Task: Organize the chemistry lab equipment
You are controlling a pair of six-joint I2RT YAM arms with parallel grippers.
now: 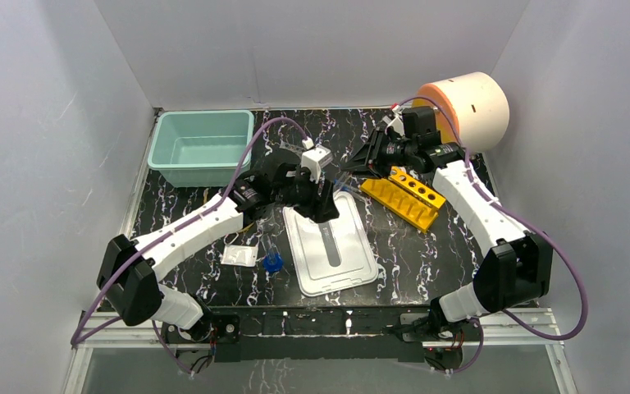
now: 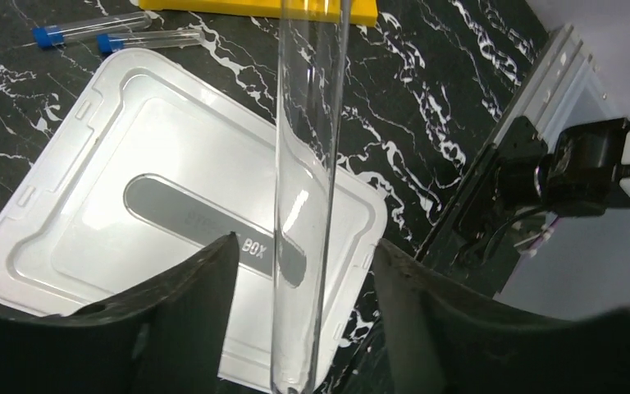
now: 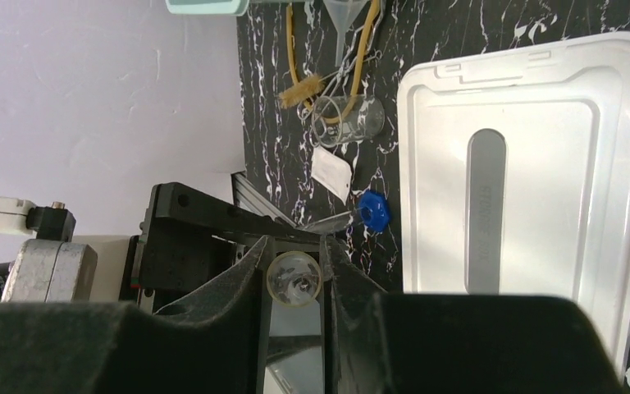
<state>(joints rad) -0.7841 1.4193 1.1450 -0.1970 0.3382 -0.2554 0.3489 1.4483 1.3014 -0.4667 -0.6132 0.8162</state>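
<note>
Soft, even light is falling from above inside the white-walled booth, and shadows around the white lid (image 1: 330, 246) are showing faint and short. The lid is glaring pale in every view, its grey label still showing in the left wrist view. Across the lid there, a clear tube (image 2: 308, 164) is catching thin white highlights. Nearer the lens than the lid, the left gripper's fingers are looming dark and blurred, while the marbled tabletop (image 1: 426, 254) beside the lid is showing sharp.

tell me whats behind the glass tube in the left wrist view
White lid, its grey label, black table, then yellow rack. The left gripper hides the lid's near edge.
</note>
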